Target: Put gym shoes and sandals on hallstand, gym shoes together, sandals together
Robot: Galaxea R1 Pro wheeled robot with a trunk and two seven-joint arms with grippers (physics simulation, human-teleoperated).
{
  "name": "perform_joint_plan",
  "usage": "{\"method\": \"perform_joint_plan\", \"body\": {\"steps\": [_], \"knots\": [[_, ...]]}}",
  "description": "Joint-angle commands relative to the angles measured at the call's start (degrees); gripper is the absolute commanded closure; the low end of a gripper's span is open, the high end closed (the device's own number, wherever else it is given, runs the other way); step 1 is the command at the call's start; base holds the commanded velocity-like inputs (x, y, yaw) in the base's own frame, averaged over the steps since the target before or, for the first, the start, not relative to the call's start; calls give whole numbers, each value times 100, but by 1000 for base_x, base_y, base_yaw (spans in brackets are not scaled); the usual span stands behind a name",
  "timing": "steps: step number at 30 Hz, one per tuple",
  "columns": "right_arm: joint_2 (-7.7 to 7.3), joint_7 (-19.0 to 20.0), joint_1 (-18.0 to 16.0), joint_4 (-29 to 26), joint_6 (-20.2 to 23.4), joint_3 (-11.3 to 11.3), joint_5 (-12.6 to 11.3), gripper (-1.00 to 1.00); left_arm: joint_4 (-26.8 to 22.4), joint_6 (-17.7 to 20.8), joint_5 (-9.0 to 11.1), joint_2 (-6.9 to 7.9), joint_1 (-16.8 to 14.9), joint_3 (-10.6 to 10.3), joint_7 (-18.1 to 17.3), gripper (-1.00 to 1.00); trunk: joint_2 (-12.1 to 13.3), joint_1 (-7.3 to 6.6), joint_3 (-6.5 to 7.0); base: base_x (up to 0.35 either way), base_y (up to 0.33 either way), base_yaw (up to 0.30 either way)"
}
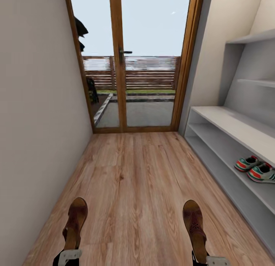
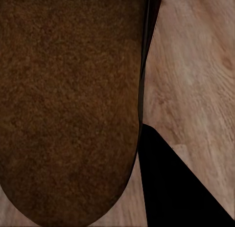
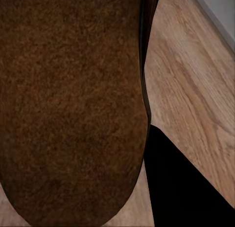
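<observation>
Below, left tool (image 1: 68,255) and right tool (image 1: 209,260) cropped, gripping sandals (image 1: 75,223)

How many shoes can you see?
4. Two gym shoes sit side by side on the hallstand; one sandal is in the left tool, one sandal in the right.

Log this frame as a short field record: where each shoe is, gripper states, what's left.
gym shoes: side by side on the hallstand's lower tier
left gripper: shut on left sandal, held above the corridor floor
right gripper: shut on right sandal, also held up
remaining: both sandals still to go on the rack
ahead: glass door
</observation>
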Motion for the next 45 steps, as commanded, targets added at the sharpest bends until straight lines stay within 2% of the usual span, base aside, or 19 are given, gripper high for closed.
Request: {"method": "perform_joint_plan", "body": {"steps": [1, 29, 45], "knots": [[-6, -33, -4, 1, -12, 49, -43, 100, 3, -15, -34, -4, -4, 52, -44, 100, -2, 2, -5, 340, 84, 0], [-6, -50, -4, 1, -25, 49, -43, 100, 3, -18, -34, -4, -4, 52, -44, 100, -2, 2, -5, 339, 84, 0], [-6, -51, -5, 1, -17, 49, -43, 100, 3, -11, -34, -4, -4, 52, -44, 100, -2, 2, -5, 339, 7, 0]]}}
